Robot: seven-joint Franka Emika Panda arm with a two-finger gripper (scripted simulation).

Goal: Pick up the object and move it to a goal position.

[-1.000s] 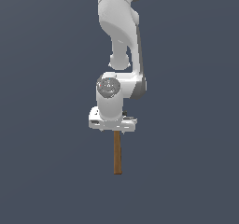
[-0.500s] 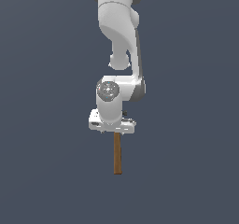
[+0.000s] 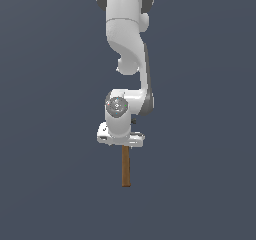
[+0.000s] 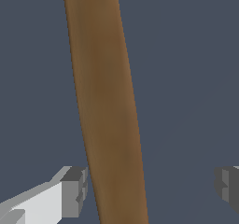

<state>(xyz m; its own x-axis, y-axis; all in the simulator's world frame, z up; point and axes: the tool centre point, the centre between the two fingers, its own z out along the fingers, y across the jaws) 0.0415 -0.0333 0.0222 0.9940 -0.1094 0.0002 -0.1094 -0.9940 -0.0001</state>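
The object is a hammer whose brown wooden handle (image 3: pixel 125 166) lies on the dark floor and sticks out from under my hand in the exterior view. Its head is mostly hidden behind the hand. My gripper (image 3: pixel 122 144) is low over the end of the handle nearer the head. In the wrist view the handle (image 4: pixel 107 106) runs between the two fingers of the gripper (image 4: pixel 151 188). One fingertip (image 4: pixel 74 190) is right beside the handle, and the other fingertip (image 4: pixel 228 183) stands well clear of it. The gripper is open and holds nothing.
A plain dark grey-blue floor (image 3: pixel 200 184) surrounds the hammer. My white arm (image 3: pixel 127 44) rises straight above the hand. No other object or edge is in view.
The hand has sunk slightly toward the handle over the last second. The hammer has not moved.
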